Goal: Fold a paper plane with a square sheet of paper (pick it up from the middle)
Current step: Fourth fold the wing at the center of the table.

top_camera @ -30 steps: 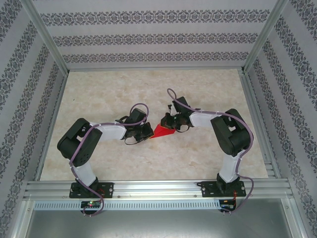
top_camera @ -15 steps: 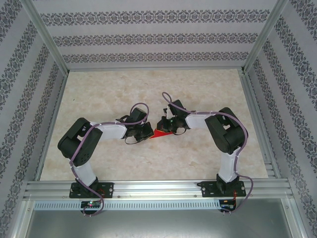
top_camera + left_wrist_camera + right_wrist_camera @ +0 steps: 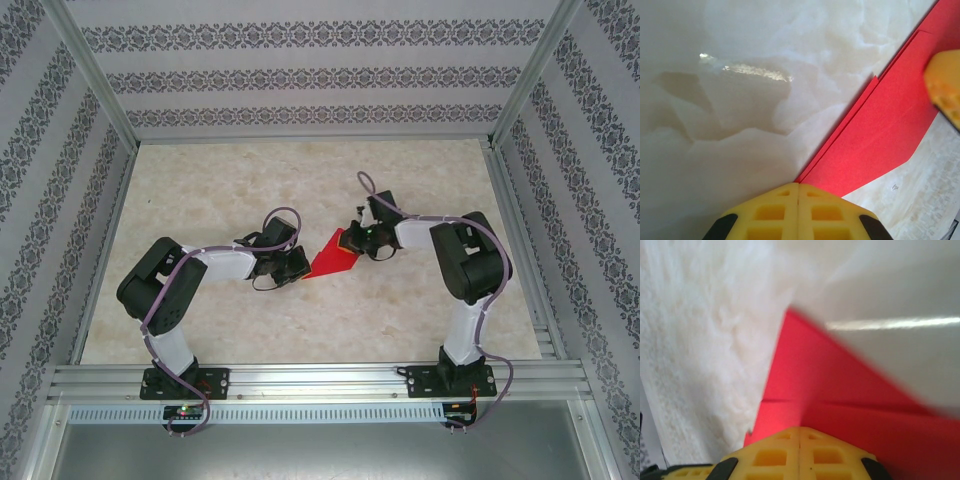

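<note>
Right gripper (image 3: 347, 240) drawn back rightward; creased, pointed red paper (image 3: 333, 263) on marbled table (image 3: 250, 180); its claw and the left gripper (image 3: 299, 268) claw pressed together.

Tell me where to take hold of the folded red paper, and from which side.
Take the folded red paper at its wide end, coming in from the right. It lies on the table and narrows to a point on the left, where the left pincer is shut on the tip. The right pincer sits shut at that wide end; whether it grips is unclear.
</note>
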You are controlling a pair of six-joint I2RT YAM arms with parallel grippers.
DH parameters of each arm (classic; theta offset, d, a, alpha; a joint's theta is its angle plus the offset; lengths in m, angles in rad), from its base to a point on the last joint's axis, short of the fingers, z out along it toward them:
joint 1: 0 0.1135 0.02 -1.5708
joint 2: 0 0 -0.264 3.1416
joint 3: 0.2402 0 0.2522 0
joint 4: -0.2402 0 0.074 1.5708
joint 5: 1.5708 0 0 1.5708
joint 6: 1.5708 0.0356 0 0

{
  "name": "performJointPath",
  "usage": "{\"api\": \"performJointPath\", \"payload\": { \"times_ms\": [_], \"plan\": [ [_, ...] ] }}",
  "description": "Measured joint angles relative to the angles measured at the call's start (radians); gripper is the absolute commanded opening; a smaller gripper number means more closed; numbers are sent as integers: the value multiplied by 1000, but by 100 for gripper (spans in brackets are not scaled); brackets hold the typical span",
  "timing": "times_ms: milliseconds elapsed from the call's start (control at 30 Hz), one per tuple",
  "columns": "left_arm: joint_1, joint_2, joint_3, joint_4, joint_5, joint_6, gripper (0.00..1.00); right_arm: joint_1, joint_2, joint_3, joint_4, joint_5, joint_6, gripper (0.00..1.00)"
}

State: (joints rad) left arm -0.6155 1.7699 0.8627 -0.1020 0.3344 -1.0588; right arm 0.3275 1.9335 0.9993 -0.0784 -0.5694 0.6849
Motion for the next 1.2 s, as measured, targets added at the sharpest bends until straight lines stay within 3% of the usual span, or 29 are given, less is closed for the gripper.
{"api": "performJointPath", "payload": {
  "times_ms": [233,400,500,667,767,1000,1033,1200],
  "plan": [
    [0,-1,0,0,0,6,0,-94,-11,0,-21,20,-4,5],
    [0,-1,16,-27,0,36,3,-128,-51,0,-62,102,-7,8],
    [0,-1,43,-75,0,62,16,-138,-121,-14,-79,137,-5,14],
    [0,-5,117,-140,7,109,39,-114,-282,-86,-79,169,27,33],
    [0,-37,165,-179,-2,143,57,-65,-357,-144,-78,189,71,41],
    [4,-158,269,-334,-150,278,88,69,-414,-247,-44,237,206,45],
    [7,-177,273,-353,-182,299,98,86,-414,-253,-36,244,223,45],
    [34,-261,270,-422,-327,373,100,147,-375,-254,41,267,296,41]
  ]
}}
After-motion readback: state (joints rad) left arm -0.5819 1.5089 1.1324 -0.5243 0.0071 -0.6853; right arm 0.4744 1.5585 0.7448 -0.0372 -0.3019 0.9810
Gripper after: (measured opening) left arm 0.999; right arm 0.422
